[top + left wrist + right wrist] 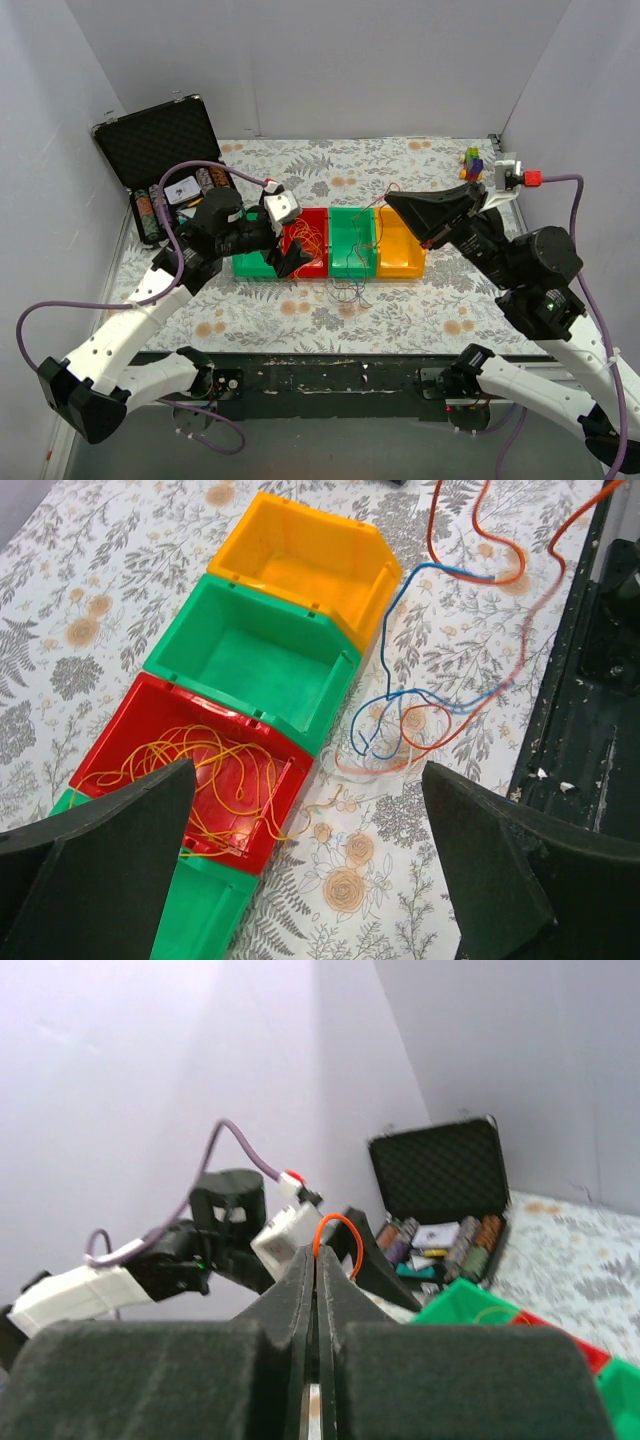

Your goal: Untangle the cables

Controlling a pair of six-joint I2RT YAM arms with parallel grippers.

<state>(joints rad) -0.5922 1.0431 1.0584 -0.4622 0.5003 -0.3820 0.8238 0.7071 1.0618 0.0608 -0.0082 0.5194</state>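
Three views split the cables [420, 705] between them. The left wrist camera shows blue, orange and red strands looping on the floral desk [100, 590] in front of the green bin [260, 660] and yellow bin [300, 565], plus a heap of thin yellow wire [200, 770] lying inside the red bin [150, 705]. The right wrist camera alone shows the grip: the right jaws are pressed together on a small orange loop [338, 1216] that pokes up past their tips. From above, the left arm reaches in from the left with its wrist bent down over the red bin, the left jaws spread wide and holding nothing. The right arm is raised, pointing left over the yellow bin, and thin strands fall from its tip toward the desk. An open black case [160, 140] sits at the far left corner. The left fingers [110, 860] hide part of the red bin, and the right ones fill the lower half of their own view.
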